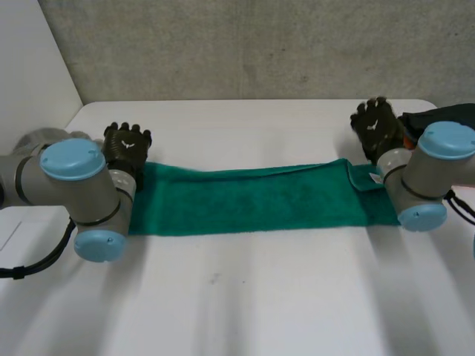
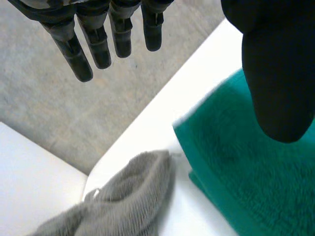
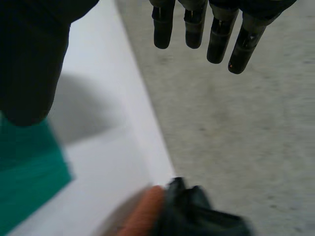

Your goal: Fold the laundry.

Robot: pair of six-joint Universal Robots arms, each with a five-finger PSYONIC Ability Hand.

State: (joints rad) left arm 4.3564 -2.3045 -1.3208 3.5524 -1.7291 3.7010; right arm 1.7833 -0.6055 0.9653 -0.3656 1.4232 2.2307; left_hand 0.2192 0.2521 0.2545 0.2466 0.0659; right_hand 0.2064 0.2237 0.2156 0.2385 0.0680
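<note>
We see the green towel (image 1: 252, 200) lying flat on the white table (image 1: 237, 311), folded to a long strip. At the towel's left end is our left hand (image 1: 127, 145), its fingers (image 2: 98, 46) straight and apart from the thumb, gripping nothing. At the towel's right end is our right hand (image 1: 375, 126), the fingers (image 3: 219, 42) also straight and holding nothing. A grey cloth (image 2: 133, 196) lies just beside the towel's left end, and a dark cloth (image 3: 197, 216) lies near its right end.
</note>
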